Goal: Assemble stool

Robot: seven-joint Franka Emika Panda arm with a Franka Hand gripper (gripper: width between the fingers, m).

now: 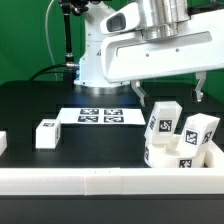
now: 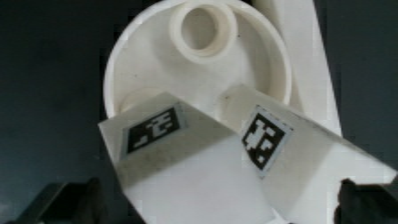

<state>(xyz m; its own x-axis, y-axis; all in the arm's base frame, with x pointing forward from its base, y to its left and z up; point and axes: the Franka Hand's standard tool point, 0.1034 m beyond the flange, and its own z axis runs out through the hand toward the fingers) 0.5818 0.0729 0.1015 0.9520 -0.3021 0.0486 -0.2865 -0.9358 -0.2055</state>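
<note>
Two short blocky white tagged legs (image 1: 163, 122) appear seated in the round white plastic seat (image 2: 160, 60), third leg (image 1: 46, 133) loose on the table, gripper (image 1: 168, 95) open, empty.

exterior view low, facing arm (image 1: 150, 40) across table (image 1: 40, 100); wrist view close, sharing seat (image 2: 169, 100), legs (image 2: 267, 140)

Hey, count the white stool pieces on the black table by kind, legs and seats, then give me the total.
White blocky tagged plastic legs: 3
White round plastic disc seat: 1
Total: 4
</note>
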